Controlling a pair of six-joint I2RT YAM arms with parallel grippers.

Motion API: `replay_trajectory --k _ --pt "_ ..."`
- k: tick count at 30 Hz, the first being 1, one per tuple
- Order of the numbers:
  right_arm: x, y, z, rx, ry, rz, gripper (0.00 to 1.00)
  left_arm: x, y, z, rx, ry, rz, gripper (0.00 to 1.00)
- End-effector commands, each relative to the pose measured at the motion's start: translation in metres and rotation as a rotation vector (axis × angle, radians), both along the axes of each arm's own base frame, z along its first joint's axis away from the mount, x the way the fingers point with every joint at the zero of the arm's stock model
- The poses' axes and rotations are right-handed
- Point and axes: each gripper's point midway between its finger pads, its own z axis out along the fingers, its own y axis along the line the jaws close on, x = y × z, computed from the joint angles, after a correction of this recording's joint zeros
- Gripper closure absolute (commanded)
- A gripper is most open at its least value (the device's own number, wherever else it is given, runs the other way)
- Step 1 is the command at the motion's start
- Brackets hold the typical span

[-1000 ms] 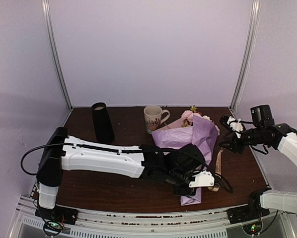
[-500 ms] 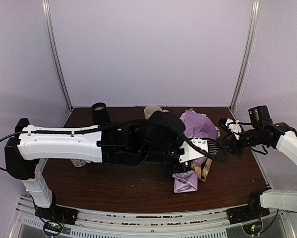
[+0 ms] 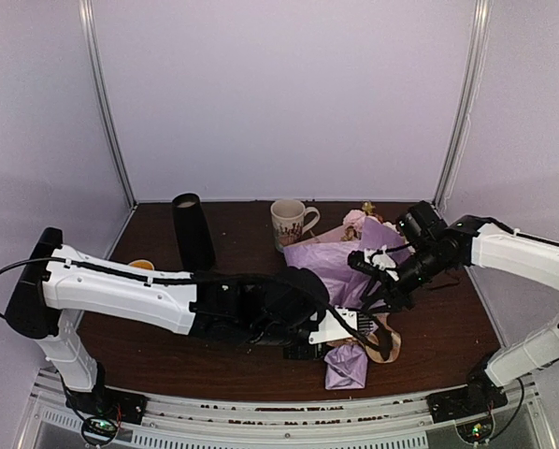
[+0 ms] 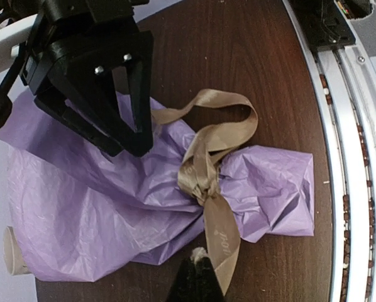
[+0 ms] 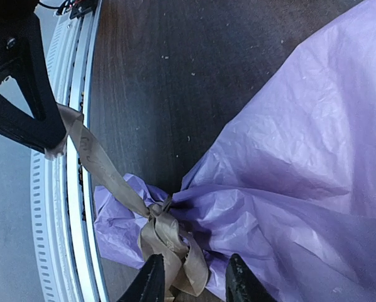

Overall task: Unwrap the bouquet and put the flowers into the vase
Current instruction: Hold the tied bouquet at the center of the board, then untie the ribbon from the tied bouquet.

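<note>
From above, the bouquet of mixed blooms in crinkled lilac paper (image 3: 340, 265) lies just right of centre on the dark wooden table (image 3: 448, 318). Its pink and white flowers (image 3: 354, 221) point toward one o'clock and its tied end toward six. The tall matte black cylinder vase (image 3: 193, 231) stands well apart at ten o'clock, and a cream patterned mug (image 3: 291, 223) stands at twelve. The left gripper (image 3: 343, 329) and right gripper (image 3: 380, 297) meet over the tied end. In the left wrist view, the tan satin ribbon (image 4: 204, 170) is knotted around the paper neck. The left jaws are closed on its tail at six o'clock, and the right gripper sits at ten o'clock beside the upper loop with its jaws parted. In the right wrist view, the right fingers (image 5: 151, 277) stand apart astride the bow loops at six o'clock, pinching nothing visible, while the tail runs off to nine o'clock. The step in hand looks like untying. It should go best if the tail is drawn straight away from the knot, low along the table, with the right jaws steadying the wrap. Otherwise the whole bundle may simply drag.
</note>
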Motion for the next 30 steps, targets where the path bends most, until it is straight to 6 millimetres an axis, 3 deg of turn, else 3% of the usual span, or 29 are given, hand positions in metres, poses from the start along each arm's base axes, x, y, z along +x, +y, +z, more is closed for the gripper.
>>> replay_trajectory --k 1,5,9,13,20,30 --pt "0.002 0.015 -0.033 -0.099 0.030 0.007 0.67 -0.004 0.003 -0.009 -0.081 0.078 0.048 1.00" --pt "0.018 0.018 -0.058 -0.203 0.007 -0.072 0.68 -0.010 0.009 -0.032 -0.059 0.131 0.057 1.00" --pt "0.035 0.009 -0.080 -0.310 -0.013 -0.150 0.68 -0.014 0.013 -0.024 -0.076 0.144 0.062 1.00" --pt "0.041 0.002 -0.094 -0.371 -0.013 -0.179 0.68 -0.016 0.021 0.015 -0.122 0.102 0.067 1.00" --pt "0.041 -0.010 -0.120 -0.465 0.008 -0.188 0.67 -0.015 0.035 0.102 -0.265 0.018 0.074 1.00" --pt "0.041 -0.013 -0.124 -0.486 0.014 -0.193 0.66 -0.026 0.058 0.187 -0.416 -0.060 0.073 1.00"
